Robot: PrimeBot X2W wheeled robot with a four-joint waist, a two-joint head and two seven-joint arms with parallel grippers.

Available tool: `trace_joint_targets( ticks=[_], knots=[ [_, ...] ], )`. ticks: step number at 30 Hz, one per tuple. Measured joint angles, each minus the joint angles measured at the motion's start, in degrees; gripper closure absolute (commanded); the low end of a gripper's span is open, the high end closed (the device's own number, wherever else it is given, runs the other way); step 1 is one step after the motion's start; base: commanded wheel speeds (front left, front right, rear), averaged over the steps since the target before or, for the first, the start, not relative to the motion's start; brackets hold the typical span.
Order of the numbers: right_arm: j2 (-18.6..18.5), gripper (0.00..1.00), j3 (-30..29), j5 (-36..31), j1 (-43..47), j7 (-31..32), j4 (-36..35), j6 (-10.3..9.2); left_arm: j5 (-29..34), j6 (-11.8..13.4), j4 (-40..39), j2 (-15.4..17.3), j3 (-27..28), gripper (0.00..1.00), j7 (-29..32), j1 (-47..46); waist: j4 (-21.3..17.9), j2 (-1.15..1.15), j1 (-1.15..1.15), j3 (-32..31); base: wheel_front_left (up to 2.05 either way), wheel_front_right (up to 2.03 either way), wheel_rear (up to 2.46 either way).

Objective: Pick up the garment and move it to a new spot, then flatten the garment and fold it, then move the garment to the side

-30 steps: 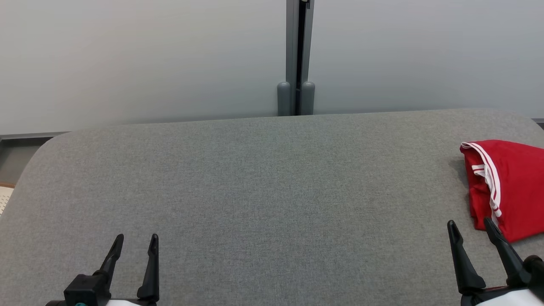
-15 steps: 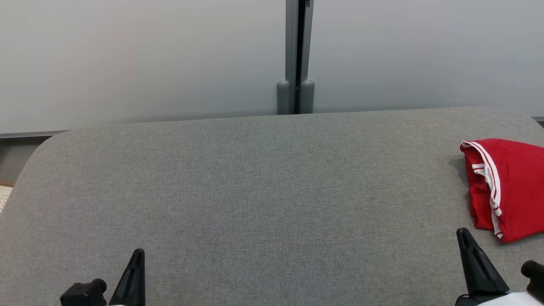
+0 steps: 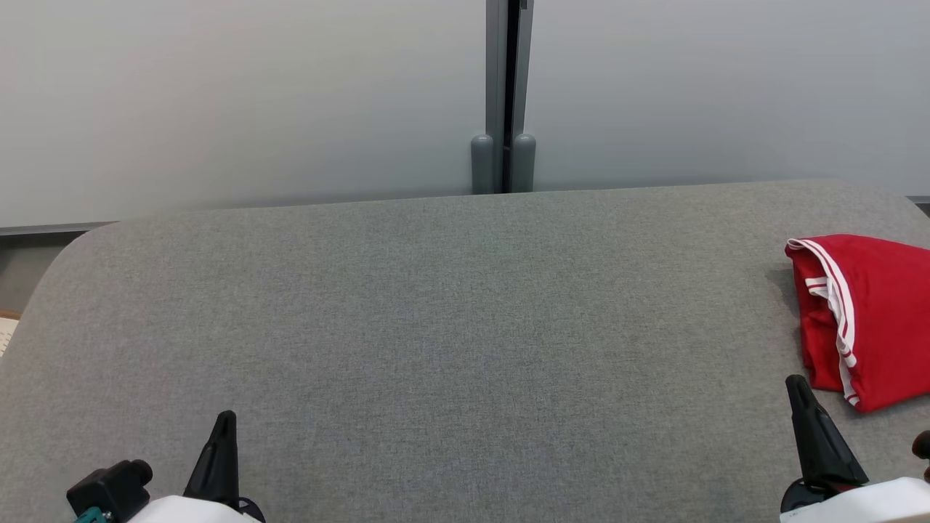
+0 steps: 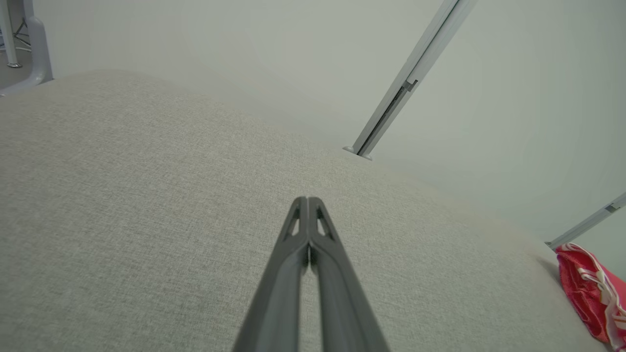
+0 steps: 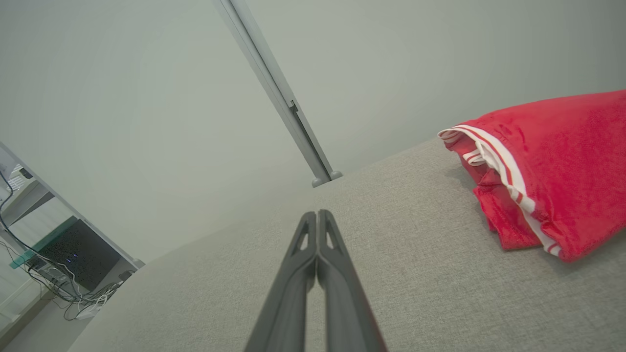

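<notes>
The garment [image 3: 875,319] is red with white stripes and lies folded at the right edge of the grey padded table [image 3: 450,319]; it also appears as the garment [image 5: 552,171] and the garment [image 4: 592,293]. My right gripper [image 3: 797,385] is shut at the lower right, just in front of and left of the garment, not touching it. Its fingers [image 5: 318,217] meet with nothing between them. At the lower left my left gripper [image 3: 227,420] is shut and empty over bare table, fingers [image 4: 307,203] pressed together.
A pale wall with a grey vertical post [image 3: 503,94] stands behind the table. The table's rounded left corner [image 3: 80,247] drops to the floor. Off the table, the right wrist view shows a dark box and cables [image 5: 68,269] on the floor.
Both grippers closed from open to shut. Both stayed at about the same place in the head view. The garment has not moved.
</notes>
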Motion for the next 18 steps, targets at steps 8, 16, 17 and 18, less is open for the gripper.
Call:
trace_joint_targets(
  ticks=[8,16,17,18],
  knots=[
    [0.18,1.00,-0.41,6.99,-1.68,0.05,1.86,0.00,-6.23,-1.32,0.47,-0.68,1.52,1.00,1.58,-1.24,-0.12,0.00,0.00,0.14,0.00,0.00,0.00],
    [0.38,1.00,-0.92,14.10,-3.23,0.30,3.78,0.00,-12.46,-2.45,0.97,-1.65,3.14,1.00,3.01,-2.50,-0.25,0.00,0.00,0.30,0.00,0.00,0.00],
    [0.43,1.00,-0.98,14.88,-3.44,0.31,4.00,0.00,-13.25,-2.49,1.02,-1.71,3.28,1.00,3.26,-2.71,-0.26,0.00,0.00,0.31,0.00,0.00,0.00],
    [0.45,1.00,-1.01,15.61,-3.72,0.41,4.20,0.00,-13.92,-2.52,1.11,-1.80,3.47,1.00,3.48,-2.99,-0.28,0.00,0.00,0.33,0.00,0.00,0.00]
  ],
)
